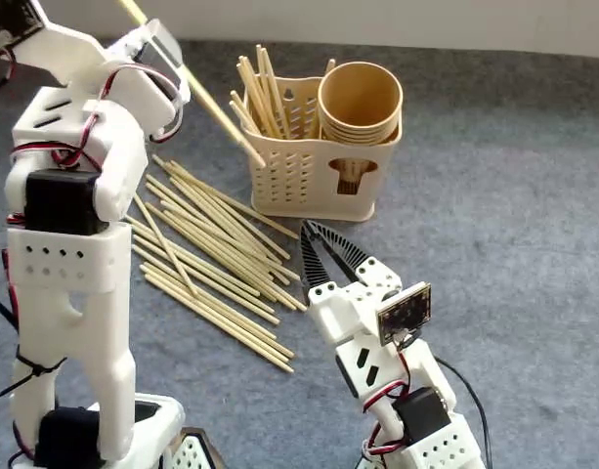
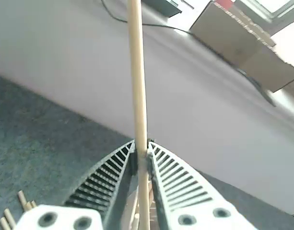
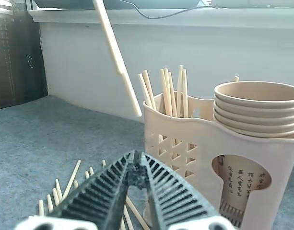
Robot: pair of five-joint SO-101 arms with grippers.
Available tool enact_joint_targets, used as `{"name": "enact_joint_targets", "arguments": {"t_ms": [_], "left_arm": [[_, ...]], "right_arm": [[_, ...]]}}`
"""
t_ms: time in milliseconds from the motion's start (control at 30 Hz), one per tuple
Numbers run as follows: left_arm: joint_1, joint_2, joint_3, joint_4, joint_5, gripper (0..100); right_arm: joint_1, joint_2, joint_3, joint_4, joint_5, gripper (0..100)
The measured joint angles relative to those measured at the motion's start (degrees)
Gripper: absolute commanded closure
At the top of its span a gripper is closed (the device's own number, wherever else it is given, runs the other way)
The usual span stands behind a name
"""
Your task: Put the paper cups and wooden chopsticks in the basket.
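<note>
"Slanting toward the basket (image 1: 279, 181), was it, that one chopstick (image 1: 221, 114)?"

"It was. Its lower end hung close to the basket's near corner, though whether it touched the rim could not be told. Higher up, the left gripper (image 2: 141, 146) had both fingers pressed tight against the stick, well above the table (image 1: 504, 215)."

"And the paper cups (image 1: 361, 103)?"

"They sat nested in one stack, upright, in one compartment of the basket. A bunch of chopsticks (image 1: 260, 93) stood on end in the compartment beside them."

"Were any others lying outside?"

"Yes, a loose pile of chopsticks (image 1: 206, 259) lay flat on the grey table, between the left arm and the front of the basket."

"What about the right gripper (image 3: 137, 165)?"

"It was low, just in front of the basket and beside the edge of the pile. Its fingers were pressed together at the tips, with nothing between them."
</note>
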Motion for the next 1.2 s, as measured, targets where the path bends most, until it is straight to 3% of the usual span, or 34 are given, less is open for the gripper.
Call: {"name": "enact_joint_targets", "arguments": {"t_ms": [467, 900, 1200], "left_arm": [[4.2, -0.1, 1.1, -15.3, 0.0, 99], [4.8, 0.0, 26.0, -46.3, -13.8, 99], [10.5, 0.0, 31.7, -48.6, -20.0, 99]], "right_arm": [[0.0, 0.0, 0.0, 0.3, 0.0, 99.4], [0.0, 0.0, 0.0, 0.3, 0.0, 99.4], [0.0, 0.0, 0.0, 0.3, 0.0, 99.4]]}}
